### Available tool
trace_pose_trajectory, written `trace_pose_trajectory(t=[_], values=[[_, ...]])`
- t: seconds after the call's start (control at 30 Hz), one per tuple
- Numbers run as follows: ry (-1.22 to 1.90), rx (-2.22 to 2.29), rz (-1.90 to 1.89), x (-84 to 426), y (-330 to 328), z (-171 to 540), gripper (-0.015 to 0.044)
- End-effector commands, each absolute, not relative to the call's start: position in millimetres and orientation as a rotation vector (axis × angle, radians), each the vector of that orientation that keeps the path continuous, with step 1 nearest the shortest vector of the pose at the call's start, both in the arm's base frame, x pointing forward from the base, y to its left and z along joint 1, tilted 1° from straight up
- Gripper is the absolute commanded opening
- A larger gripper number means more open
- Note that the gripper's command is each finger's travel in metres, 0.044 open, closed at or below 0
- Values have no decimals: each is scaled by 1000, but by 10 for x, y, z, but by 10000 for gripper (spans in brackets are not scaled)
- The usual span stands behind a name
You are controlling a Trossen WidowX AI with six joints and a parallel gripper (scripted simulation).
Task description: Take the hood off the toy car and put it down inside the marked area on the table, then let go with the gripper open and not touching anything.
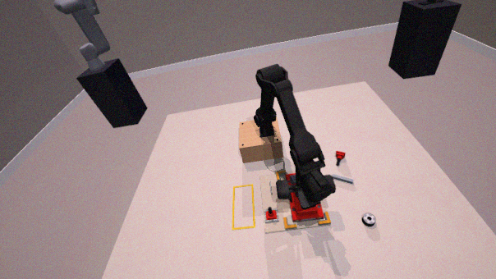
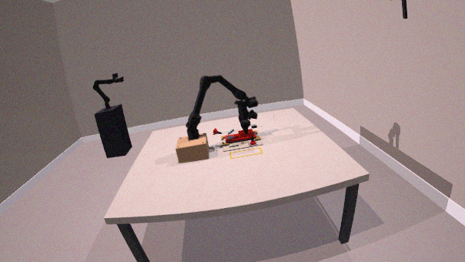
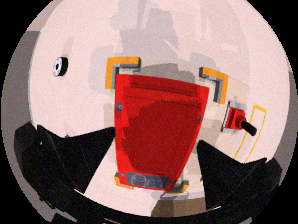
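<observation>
The toy car (image 1: 307, 214) (image 2: 231, 139) is red and sits between orange corner brackets. Its hood (image 3: 150, 125) is a broad red tapered panel on top of the car in the wrist view; its exact seam with the body is hard to tell. My gripper (image 2: 246, 132) (image 3: 157, 136) is open and empty, pointing down over the car, with one finger on each side of the red panel in the wrist view. Whether the fingers touch it I cannot tell. The marked area is a yellow outline (image 1: 233, 208) (image 2: 246, 156) (image 3: 260, 107) beside the car's board, with nothing in it.
A red block with a black peg (image 1: 271, 215) (image 3: 235, 119) stands between car and outline. A wheel (image 1: 369, 219) (image 3: 60, 66), a grey bar (image 1: 342, 179) and a red piece with a black stem (image 1: 340, 155) lie on the car's other side. The arm stands on a wooden box (image 1: 260, 154) (image 2: 192, 151).
</observation>
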State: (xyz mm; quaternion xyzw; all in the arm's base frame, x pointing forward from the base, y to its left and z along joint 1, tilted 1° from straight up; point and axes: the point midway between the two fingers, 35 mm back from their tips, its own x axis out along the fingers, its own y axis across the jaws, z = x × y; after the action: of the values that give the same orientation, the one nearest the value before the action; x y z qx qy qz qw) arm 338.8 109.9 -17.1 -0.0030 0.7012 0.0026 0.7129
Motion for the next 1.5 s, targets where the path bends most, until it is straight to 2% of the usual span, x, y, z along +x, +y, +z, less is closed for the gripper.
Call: trace_pose_trajectory(t=[0.0, 0.57, 0.67, 1.0, 1.37, 1.47], values=[[1558, -7, 14, 3379, 1104, -198, 440], [1558, -7, 14, 3378, 1103, -283, 440], [1554, -7, 6, 3388, 1098, -261, 361], [1554, -7, 6, 3388, 1098, -261, 295], [1554, -6, 6, 3389, 1099, -207, 6], [1554, -6, 6, 3389, 1100, -187, 0]])
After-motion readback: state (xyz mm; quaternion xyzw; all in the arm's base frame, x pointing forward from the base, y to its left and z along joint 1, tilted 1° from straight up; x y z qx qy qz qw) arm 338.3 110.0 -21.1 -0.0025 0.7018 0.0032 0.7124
